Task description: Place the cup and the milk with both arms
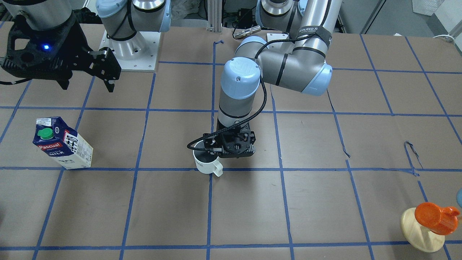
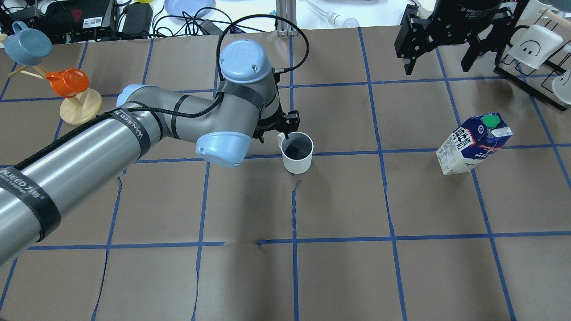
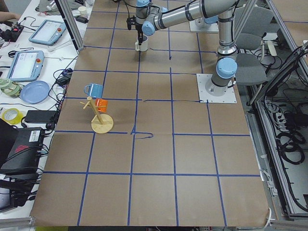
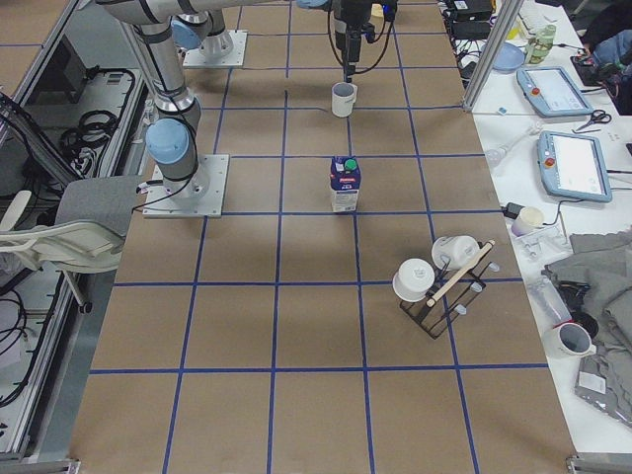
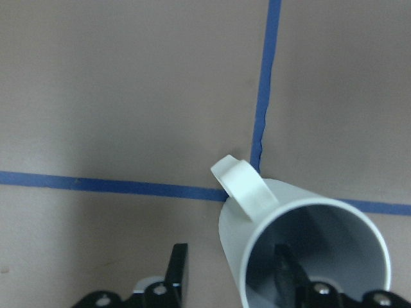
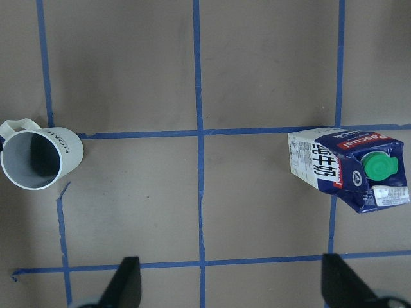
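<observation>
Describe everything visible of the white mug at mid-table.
The white ceramic-looking mug has a dark grey inside, a side handle and dark lettering. It stands upright and empty on the brown paper-covered table, on a blue tape line. The left gripper's jaws straddle its rim by the handle, one inside, not closed.

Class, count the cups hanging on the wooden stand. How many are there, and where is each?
2. A blue cup hangs high on the wooden stand. An orange cup hangs lower, nearer the round base. No other cup shows on it in any view.

Four fixed views round the table [image 2: 339, 276] — wrist views downward, left close, right perhaps higher, the cup [image 5: 321, 231] in both.
</observation>
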### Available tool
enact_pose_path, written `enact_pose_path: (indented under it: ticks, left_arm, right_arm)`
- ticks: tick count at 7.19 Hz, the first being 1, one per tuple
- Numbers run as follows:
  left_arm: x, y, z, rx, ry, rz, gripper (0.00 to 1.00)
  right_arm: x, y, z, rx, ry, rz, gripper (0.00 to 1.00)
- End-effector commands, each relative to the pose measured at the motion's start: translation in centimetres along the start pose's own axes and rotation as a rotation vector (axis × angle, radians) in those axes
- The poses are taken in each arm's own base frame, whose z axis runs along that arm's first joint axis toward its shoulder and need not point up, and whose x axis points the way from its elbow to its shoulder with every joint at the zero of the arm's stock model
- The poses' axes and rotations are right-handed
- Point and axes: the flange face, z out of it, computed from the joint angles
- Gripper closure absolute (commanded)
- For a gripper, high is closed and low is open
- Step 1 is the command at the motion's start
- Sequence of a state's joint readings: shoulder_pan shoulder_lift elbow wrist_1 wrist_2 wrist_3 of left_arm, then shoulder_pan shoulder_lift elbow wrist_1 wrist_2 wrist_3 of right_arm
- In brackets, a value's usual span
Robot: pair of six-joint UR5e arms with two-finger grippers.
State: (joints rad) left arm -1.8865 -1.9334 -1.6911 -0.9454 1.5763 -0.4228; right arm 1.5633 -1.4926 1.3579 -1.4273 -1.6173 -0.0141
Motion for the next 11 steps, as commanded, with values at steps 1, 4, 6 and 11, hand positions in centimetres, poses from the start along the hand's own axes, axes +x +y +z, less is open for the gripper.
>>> enact_pose_path:
  ticks: [1, 4, 6, 11]
  left_arm:
    - [-6.0, -4.3, -6.6, -0.035, -0.065, 0.07, 0.15]
    - [-20.0, -5.7, -16.0, -0.056, -0.061, 0.104, 0.13]
    - [-21.8, -4.0, -19.7, -0.045, -0.035, 0.091, 0.0]
    - [-16.9, -0.7, -21.5, -0.025, -0.015, 0.102, 0.0]
  right_arm:
    - [6.3, -2.3, 2.9, -0.054, -0.008, -0.06, 0.0]
    - [14.0, -3.9, 13.3, -0.062, -0.023, -0.092, 0.0]
    - [17.8, -3.8, 19.0, -0.075, -0.044, -0.136, 0.0]
    - [18.0, -2.1, 22.1, -0.153, -0.037, -0.131, 0.21]
